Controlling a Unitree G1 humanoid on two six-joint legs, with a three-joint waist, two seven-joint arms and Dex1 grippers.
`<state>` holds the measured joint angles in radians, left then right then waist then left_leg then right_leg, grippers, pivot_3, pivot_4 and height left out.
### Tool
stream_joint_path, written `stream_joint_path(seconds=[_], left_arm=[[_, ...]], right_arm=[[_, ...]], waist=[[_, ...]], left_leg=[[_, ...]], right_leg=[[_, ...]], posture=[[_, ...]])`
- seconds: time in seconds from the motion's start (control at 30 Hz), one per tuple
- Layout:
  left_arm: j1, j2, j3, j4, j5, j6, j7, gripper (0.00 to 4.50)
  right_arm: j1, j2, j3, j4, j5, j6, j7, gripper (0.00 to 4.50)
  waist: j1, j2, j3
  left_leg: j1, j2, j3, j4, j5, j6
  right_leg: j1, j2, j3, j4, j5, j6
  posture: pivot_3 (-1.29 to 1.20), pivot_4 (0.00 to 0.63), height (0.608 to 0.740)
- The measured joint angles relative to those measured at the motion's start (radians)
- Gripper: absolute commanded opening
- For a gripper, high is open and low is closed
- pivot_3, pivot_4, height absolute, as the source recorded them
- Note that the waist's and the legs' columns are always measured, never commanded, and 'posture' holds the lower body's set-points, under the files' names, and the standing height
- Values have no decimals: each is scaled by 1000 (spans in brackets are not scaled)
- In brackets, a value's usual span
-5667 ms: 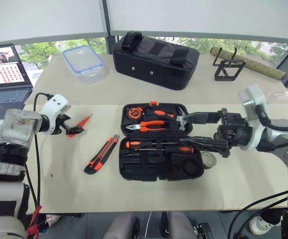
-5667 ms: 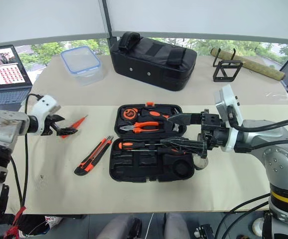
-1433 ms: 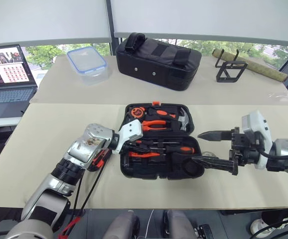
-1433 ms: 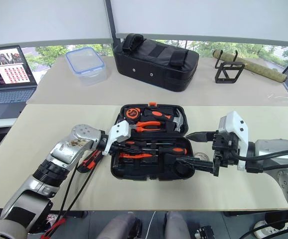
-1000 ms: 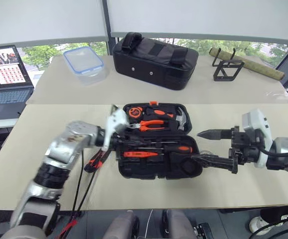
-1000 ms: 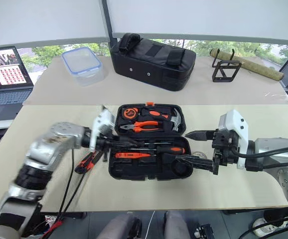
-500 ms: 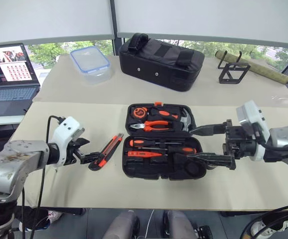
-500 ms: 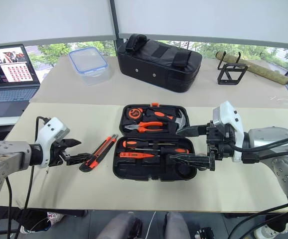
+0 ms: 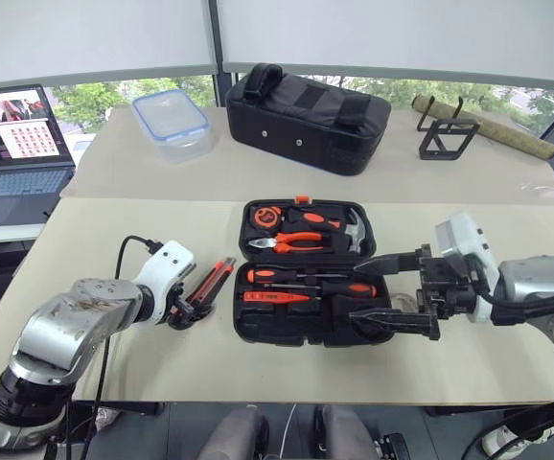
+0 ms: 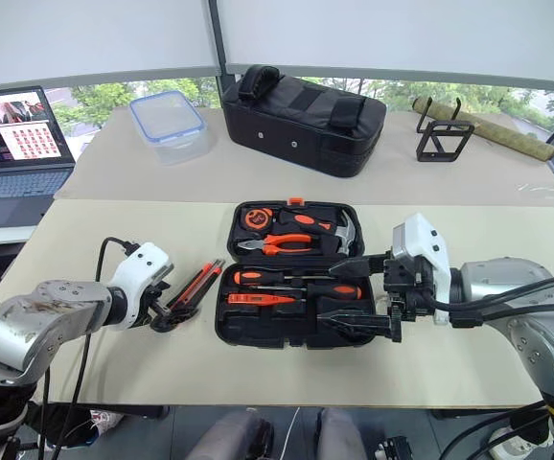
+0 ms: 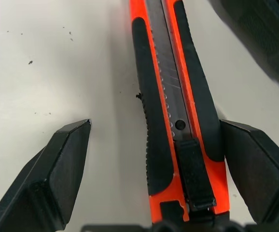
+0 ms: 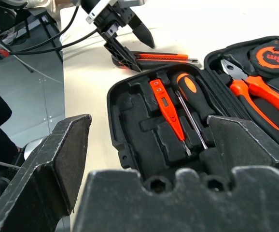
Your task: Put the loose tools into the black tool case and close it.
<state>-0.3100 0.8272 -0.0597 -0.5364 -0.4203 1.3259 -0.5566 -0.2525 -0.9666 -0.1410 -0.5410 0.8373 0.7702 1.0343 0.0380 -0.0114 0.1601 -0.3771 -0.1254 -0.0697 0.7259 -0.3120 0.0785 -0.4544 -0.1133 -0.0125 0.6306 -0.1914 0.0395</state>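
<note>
Beige tabletop (image 9: 114, 220) carried the open black tool case (image 9: 311, 271) at its centre, two screwdrivers and the tester already seated. Your left gripper (image 10: 169, 309) stood spread, straddling the utility knife (image 11: 175, 104), which lay just beside the case's left edge. You needed to centre the handle between both fingers before clamping, then lift level. Your right gripper (image 9: 389, 289) hung released over the case's right end. You could make out the tape roll.

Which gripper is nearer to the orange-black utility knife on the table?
Left. The left gripper is open with its fingers on either side of the utility knife. The right gripper is open over the right end of the black tool case.
</note>
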Motion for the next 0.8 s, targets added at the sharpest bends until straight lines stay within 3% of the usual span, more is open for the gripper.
stream_joint_path(seconds=[0.03, 0.23, 0.37, 0.6, 0.7, 0.8], left_arm=[[5, 9, -3, 0, 0, -11, -4, 3740], [23, 51, -6, 18, -7, -67, -46, 1708], [2, 110, 27, 124, -43, -134, -155, 1705], [-188, 227, 38, 234, -80, -485, -550, 1705], [-342, 183, -84, 292, -66, -576, -706, 1705], [-473, 77, -227, 339, -27, -624, -807, 1705]], right_arm=[[0, 0, 2, 1, -3, -1, 0, 4500], [4, 0, 4, 4, -23, -6, 7, 4500], [23, -9, -4, 11, -27, -4, 14, 4500], [79, -46, -42, 4, -7, 6, 42, 4500], [107, -49, -46, -2, -30, -8, 47, 4500], [138, -55, -64, -13, -41, -16, 48, 4500]], waist=[[0, 1, 0], [-1, 2, -1], [-2, 1, -1], [2, 0, 0], [5, 0, 0], [4, 0, 0]], left_leg=[[0, 0, 0, 0, 0, 0], [3, 1, 1, -4, 0, -1], [2, 1, 1, -5, 1, -1], [-1, -1, 1, -5, 0, 0], [-3, -1, 1, -3, 1, 0], [-6, 0, 1, 0, 1, 0]], right_leg=[[0, 0, 0, 0, 0, 0], [0, -1, 0, 0, 0, 0], [-2, 0, -1, 0, 0, -1], [-1, -1, -2, -4, 0, -1], [-1, -1, -3, -4, 0, -1], [-2, -2, -2, -3, 0, -1]], posture=[[0, 150, 715], [0, 150, 715], [0, 150, 715], [0, 150, 715], [0, 150, 715], [0, 150, 715]])
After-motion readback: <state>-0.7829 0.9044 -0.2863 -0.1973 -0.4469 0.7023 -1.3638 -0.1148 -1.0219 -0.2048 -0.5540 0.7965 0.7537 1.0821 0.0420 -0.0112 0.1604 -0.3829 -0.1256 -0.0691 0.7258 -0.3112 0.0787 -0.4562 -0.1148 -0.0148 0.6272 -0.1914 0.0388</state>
